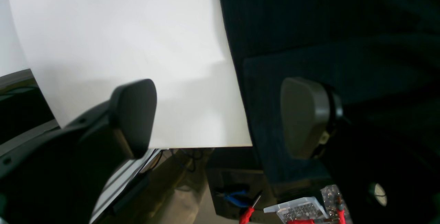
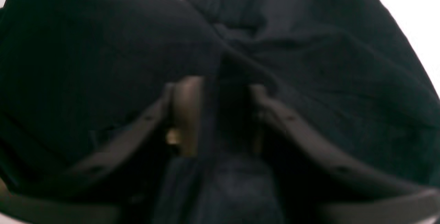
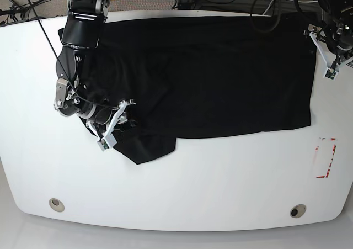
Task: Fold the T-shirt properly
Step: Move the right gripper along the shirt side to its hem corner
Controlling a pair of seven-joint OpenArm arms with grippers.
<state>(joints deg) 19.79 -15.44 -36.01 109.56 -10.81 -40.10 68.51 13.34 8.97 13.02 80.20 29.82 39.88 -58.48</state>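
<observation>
While your right gripper (image 2: 220, 114) stands part open above the plain black fabric T-shirt (image 3: 220, 78), your left gripper (image 1: 220, 117) hangs wide open over its edge.

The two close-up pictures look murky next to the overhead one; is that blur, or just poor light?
Blur. In the right wrist view the T-shirt fills the frame, soft and nearly featureless, the right gripper smeared. In the left wrist view the left gripper is blurred, and the table glares white. The base view is sharp and evenly lit.
</observation>
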